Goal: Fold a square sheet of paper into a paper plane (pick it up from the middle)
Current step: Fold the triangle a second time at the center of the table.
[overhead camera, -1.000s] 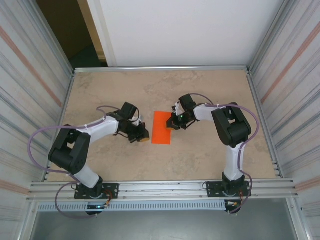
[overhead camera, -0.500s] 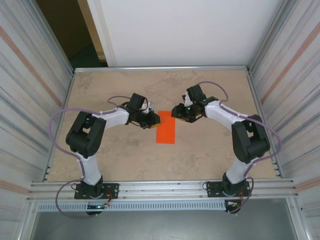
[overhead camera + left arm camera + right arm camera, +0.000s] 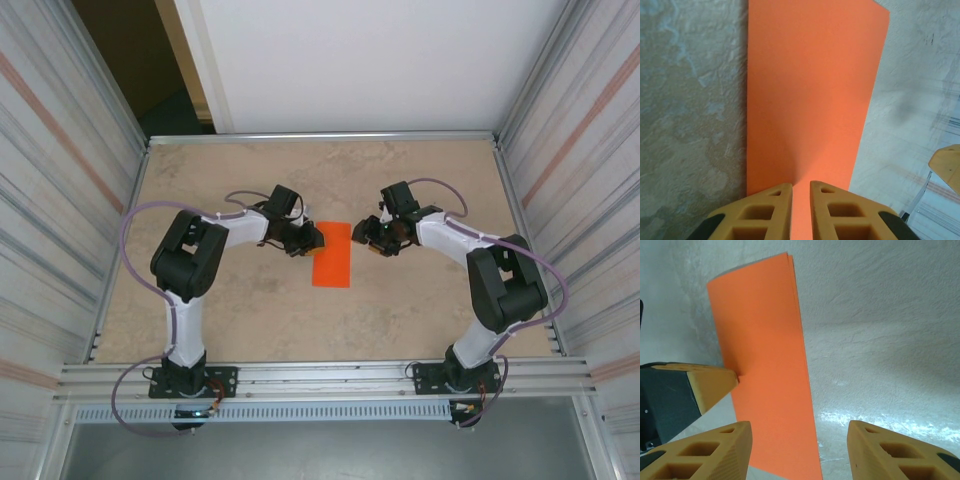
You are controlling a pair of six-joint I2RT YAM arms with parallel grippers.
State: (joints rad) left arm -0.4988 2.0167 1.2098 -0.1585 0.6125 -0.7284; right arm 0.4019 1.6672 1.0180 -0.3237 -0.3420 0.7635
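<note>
Since the square sheet of paper (image 3: 333,253) lies on the table (image 3: 430,300) as a narrow rectangle, the first half-fold looks done, with nose and wing folds left; the left gripper (image 3: 312,240) sits at its left edge, the right gripper (image 3: 368,235) just beside its right. From the left wrist, the fingers (image 3: 770,210) stand a slit apart over the sheet's edge, clamping nothing. From the right wrist, doubled layers show at the sheet's far end, and the jaws gape empty.

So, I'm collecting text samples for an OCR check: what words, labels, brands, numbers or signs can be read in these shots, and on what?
None: no readable text in these views.
The orange paper is plain, with no print.
The left hand and the right hand are bare yellow, unmarked.
The table shows only its mottled pattern.
</note>
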